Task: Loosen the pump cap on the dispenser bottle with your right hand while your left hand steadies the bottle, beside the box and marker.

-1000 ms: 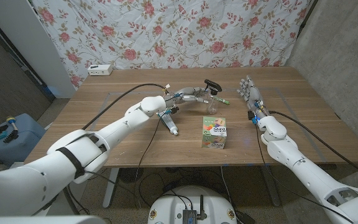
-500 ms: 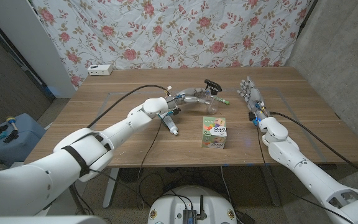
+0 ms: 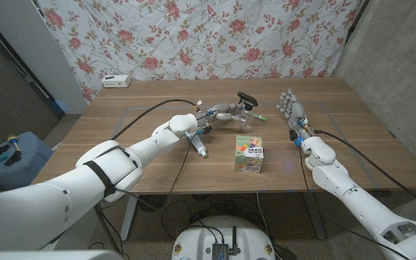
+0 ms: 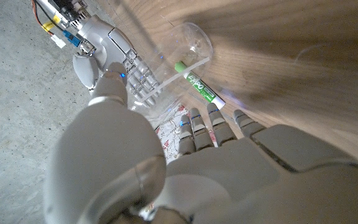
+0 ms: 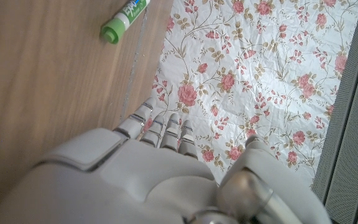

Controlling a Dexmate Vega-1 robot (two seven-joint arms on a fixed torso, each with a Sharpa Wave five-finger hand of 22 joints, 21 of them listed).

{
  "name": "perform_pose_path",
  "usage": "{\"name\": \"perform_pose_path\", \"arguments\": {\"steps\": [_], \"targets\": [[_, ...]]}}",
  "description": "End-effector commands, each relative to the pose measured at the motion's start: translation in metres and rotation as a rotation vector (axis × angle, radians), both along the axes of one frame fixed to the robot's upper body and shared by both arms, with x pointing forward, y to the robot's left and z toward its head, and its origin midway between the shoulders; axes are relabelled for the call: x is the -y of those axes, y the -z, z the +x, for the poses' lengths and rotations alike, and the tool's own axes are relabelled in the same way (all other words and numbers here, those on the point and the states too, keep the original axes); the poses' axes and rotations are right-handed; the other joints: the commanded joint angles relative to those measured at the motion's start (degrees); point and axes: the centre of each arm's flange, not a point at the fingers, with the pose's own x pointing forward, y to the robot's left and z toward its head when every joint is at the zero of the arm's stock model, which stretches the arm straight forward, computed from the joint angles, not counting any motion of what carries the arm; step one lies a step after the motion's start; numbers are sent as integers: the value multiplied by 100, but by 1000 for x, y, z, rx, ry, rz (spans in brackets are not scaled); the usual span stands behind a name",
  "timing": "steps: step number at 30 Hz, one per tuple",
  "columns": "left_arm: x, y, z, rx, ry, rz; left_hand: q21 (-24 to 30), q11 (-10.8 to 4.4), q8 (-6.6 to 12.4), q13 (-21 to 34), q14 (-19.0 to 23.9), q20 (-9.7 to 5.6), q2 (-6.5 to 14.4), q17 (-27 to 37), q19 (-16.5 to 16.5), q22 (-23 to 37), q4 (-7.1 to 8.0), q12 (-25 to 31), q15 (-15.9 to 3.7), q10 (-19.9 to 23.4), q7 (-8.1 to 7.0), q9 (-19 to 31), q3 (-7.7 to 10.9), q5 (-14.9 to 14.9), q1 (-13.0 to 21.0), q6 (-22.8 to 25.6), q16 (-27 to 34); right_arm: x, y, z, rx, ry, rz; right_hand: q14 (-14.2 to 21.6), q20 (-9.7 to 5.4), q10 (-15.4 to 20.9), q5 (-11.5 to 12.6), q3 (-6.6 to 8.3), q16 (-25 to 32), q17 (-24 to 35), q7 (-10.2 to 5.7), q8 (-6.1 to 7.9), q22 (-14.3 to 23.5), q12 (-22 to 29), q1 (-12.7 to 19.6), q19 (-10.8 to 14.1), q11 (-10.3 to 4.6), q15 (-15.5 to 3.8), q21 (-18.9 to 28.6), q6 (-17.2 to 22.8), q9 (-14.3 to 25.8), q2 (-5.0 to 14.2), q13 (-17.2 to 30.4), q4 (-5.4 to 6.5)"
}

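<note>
So the left hand (image 3: pixel 221 112) is reaching across the counter (image 3: pixel 121 144) with its fingers open next to the clear dispenser bottle (image 3: pixel 247 120), which sits mid-counter just behind the box (image 3: pixel 249 154). The black pump cap (image 3: pixel 247 97) is on top. The green marker (image 3: pixel 257 118) lies right beside the bottle. The right hand (image 3: pixel 292 110) stands off to the side, fingers spread, holding nothing

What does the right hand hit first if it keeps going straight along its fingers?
Probably nothing on the table. The right hand points toward the far edge, with bare wood ahead and then the floral sheet. The bottle and marker sit off to its side.
</note>
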Motion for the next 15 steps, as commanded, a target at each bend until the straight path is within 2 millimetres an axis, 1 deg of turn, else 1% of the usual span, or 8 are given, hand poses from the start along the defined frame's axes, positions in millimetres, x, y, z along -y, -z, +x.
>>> {"name": "perform_pose_path", "arguments": {"steps": [1,4,6,7,13,14,15], "targets": [[9,2,3,-23,2,16,31,-36,9,11,105,-48,4,16,-10,2,-3,36,-431,66,-23,28,-24,12,96,49,44,0,1,0,7,-1,10,-51,-336,7,46,-25,26,-7,-7,30,25,35,6,8,-19,-90,37,-8,11,-28,5,-11],[11,3,3,-30,4,20,36,-54,19,14,171,-71,16,17,12,2,3,50,-461,124,-30,30,-45,6,134,103,58,0,1,1,6,-2,11,-51,-330,6,47,-25,26,-7,-8,30,25,35,6,8,-23,-90,37,-8,11,-27,5,-12],[13,4,3,-36,3,23,37,-36,27,18,222,-81,24,19,31,2,12,62,-460,184,-26,32,-72,-2,166,162,64,1,2,1,5,-2,11,-51,-327,6,47,-26,26,-7,-12,30,25,35,6,8,-24,-90,37,-10,11,-27,5,-12],[14,4,3,-38,2,23,40,-61,31,20,260,-100,28,19,46,2,17,66,-477,209,-30,34,-88,-6,182,193,71,1,2,1,5,-2,11,-50,-327,5,48,-26,26,-7,-11,31,25,35,6,8,-27,-92,37,-8,11,-27,5,-12],[17,5,5,-48,-6,26,54,-98,46,29,394,-143,45,18,126,-1,27,99,-500,353,-57,40,-135,-20,250,310,86,1,3,1,4,-1,14,-49,-319,6,49,-28,27,-7,-10,30,25,36,5,4,-30,-88,35,-14,11,-27,5,-14],[17,5,5,-49,-8,27,52,-154,58,32,452,-184,57,17,147,-2,24,122,-522,437,-83,42,-146,-23,291,369,92,1,3,1,5,-1,15,-48,-319,6,50,-29,27,-7,-11,30,25,36,5,7,-26,-84,36,-13,11,-27,5,-14],[17,4,5,-51,-9,25,48,-107,68,35,503,-201,62,18,154,-3,24,136,-522,491,-83,43,-157,-26,316,419,100,1,3,1,5,-1,16,-49,-319,7,50,-29,27,-7,-9,31,25,36,5,6,-30,-79,36,-13,11,-27,5,-15]]}}
